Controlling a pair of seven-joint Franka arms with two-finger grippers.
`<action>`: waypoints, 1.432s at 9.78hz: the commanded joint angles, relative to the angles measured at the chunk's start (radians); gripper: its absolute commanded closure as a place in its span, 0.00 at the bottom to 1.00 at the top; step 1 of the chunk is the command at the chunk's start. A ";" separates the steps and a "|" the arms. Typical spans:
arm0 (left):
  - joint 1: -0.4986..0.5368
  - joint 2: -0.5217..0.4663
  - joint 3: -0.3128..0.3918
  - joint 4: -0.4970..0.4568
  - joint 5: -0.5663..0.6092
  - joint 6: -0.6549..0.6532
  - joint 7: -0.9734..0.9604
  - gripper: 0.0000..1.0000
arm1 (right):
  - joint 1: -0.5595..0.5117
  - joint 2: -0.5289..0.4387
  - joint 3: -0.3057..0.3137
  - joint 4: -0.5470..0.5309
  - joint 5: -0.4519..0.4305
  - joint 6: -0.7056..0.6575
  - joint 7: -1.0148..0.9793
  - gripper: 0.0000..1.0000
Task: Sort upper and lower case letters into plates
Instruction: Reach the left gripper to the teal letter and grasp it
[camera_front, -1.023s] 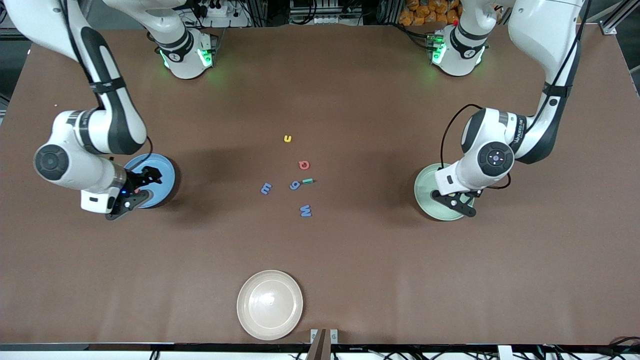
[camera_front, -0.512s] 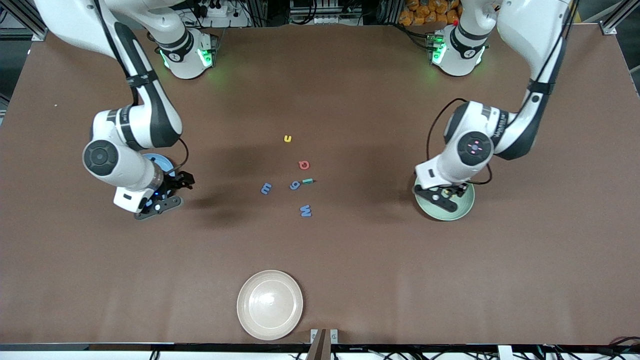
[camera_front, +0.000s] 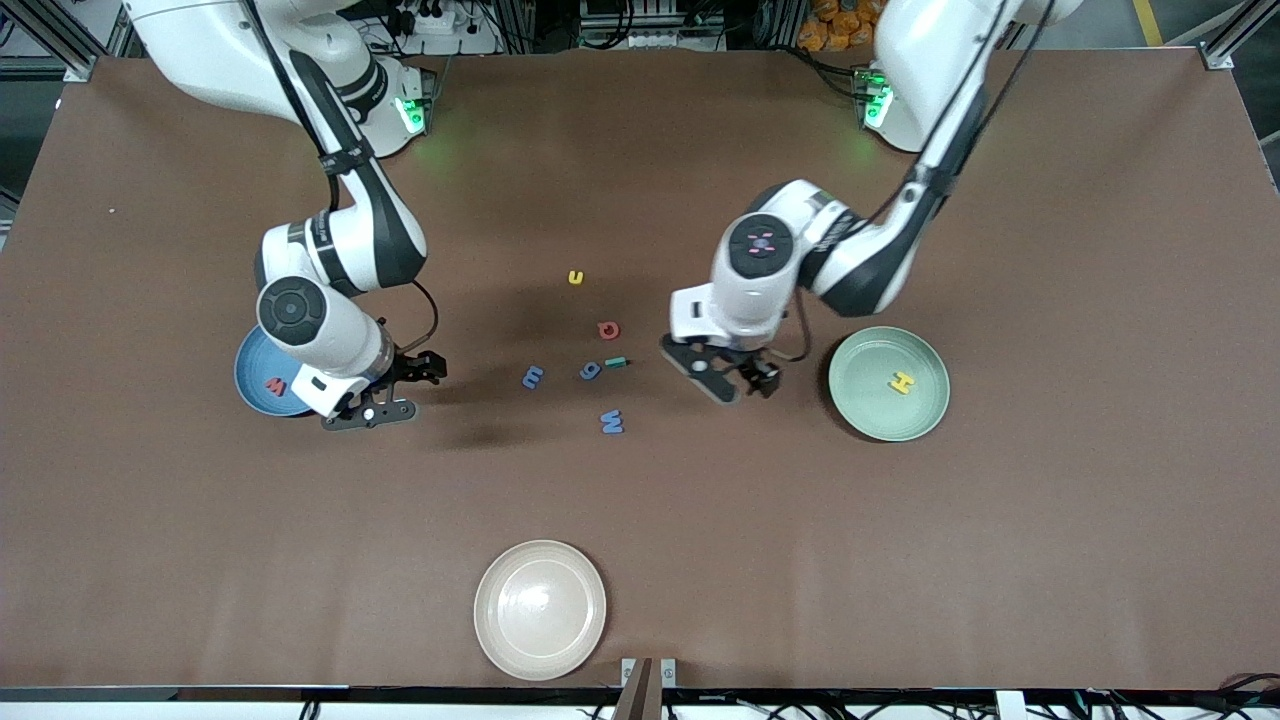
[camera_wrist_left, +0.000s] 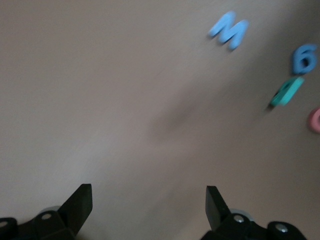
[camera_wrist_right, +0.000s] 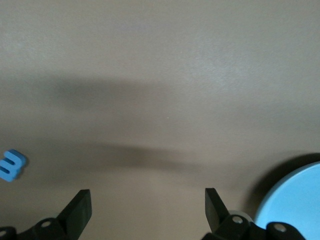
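The sky blue plate (camera_front: 258, 362) lies toward the right arm's end of the table with a red letter (camera_front: 274, 384) in it. The mint green plate (camera_front: 888, 383) lies toward the left arm's end and holds a yellow H (camera_front: 902, 382). Between them on the table lie a yellow letter (camera_front: 575, 278), a red one (camera_front: 608, 329), a teal one (camera_front: 615, 362) and three blue ones (camera_front: 590, 371) (camera_front: 533, 377) (camera_front: 611, 422). My right gripper (camera_front: 400, 390) hangs open and empty beside the blue plate (camera_wrist_right: 295, 205). My left gripper (camera_front: 738, 380) is open and empty over bare table between the letters and the green plate.
A cream-white plate (camera_front: 540, 610) sits near the table edge closest to the front camera. The left wrist view shows the blue M (camera_wrist_left: 229, 31), blue 6 (camera_wrist_left: 305, 57) and teal letter (camera_wrist_left: 286, 91) ahead of its fingers.
Both arms swung from over their plates toward the middle letters. The left gripper opened, and the yellow H lies in the green plate. The red letter on the blue plate is uncovered.
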 joint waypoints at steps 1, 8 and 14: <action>-0.089 0.132 0.011 0.145 0.044 0.063 -0.002 0.00 | 0.020 -0.005 -0.005 -0.019 0.014 0.007 0.027 0.00; -0.192 0.241 0.015 0.146 0.045 0.222 0.015 0.01 | 0.069 -0.243 -0.005 -0.331 0.016 0.106 0.084 0.00; -0.194 0.290 0.018 0.200 0.044 0.231 0.001 0.28 | 0.068 -0.265 -0.003 -0.350 0.016 0.102 0.086 0.00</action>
